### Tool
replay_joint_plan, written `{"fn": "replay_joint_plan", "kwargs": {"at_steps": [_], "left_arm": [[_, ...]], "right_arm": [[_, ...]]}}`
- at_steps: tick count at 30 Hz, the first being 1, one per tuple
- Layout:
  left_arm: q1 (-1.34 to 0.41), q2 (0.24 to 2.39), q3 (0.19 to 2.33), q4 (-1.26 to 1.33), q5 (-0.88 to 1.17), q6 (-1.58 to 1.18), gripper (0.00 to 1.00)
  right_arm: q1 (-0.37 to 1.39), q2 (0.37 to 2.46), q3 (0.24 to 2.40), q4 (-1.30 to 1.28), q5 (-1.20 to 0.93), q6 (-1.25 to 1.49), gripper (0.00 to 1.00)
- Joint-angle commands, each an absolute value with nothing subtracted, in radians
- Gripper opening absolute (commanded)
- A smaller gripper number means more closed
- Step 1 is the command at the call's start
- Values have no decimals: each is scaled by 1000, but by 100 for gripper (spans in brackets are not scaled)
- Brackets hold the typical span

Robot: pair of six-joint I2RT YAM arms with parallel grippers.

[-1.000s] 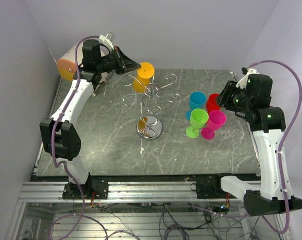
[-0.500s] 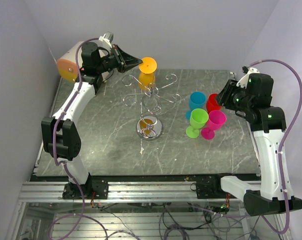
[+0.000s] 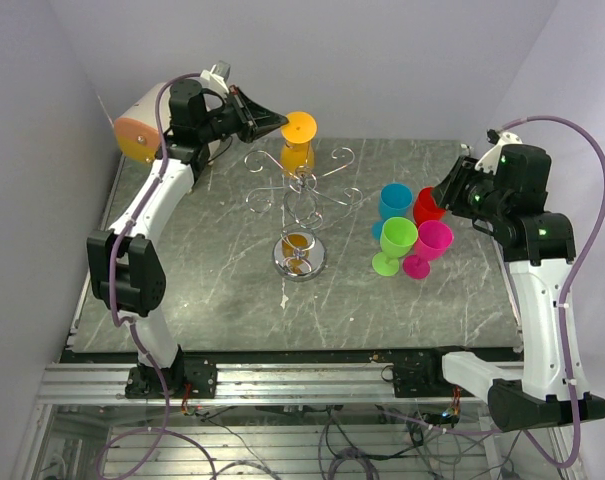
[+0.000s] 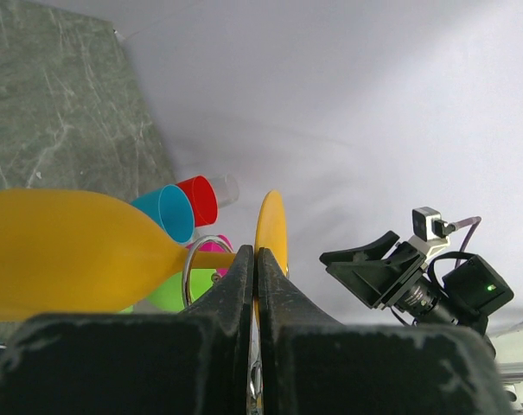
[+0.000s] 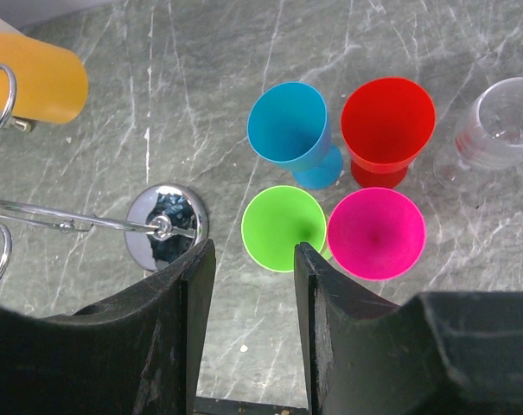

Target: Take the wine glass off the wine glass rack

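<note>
**Left claw** (image 3: pixel 274 124), mine, is clenched on the edge of the orange wine glass's foot, with the fingers (image 4: pixel 235 285) pinched together. The glass hangs bowl-down at the far side of the wine glass rack (image 3: pixel 302 205). A wire curl (image 4: pixel 194 259) sits beside the stem; I cannot tell whether the stem is clear of it. I judge the foot grip suits sliding outward along the hook. **Right claw** (image 5: pixel 251 285) hovers part open above the coloured cups (image 5: pixel 283 134).
</note>
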State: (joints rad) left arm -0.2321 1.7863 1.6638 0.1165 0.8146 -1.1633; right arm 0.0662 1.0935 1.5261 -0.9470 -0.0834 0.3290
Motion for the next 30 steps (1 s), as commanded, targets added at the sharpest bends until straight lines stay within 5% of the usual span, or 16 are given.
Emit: {"fn": "replay_joint_plan", "kwargs": {"at_steps": [1,30], "left_arm": [[-252,1806,1716,128,811,-1163,7],[-193,1521,1613,-289,645,-910,7]], "right_arm": [[60,1100,1555,-931,-94,322,41],[59,1071,1564,-946,-116,331,41]]}}
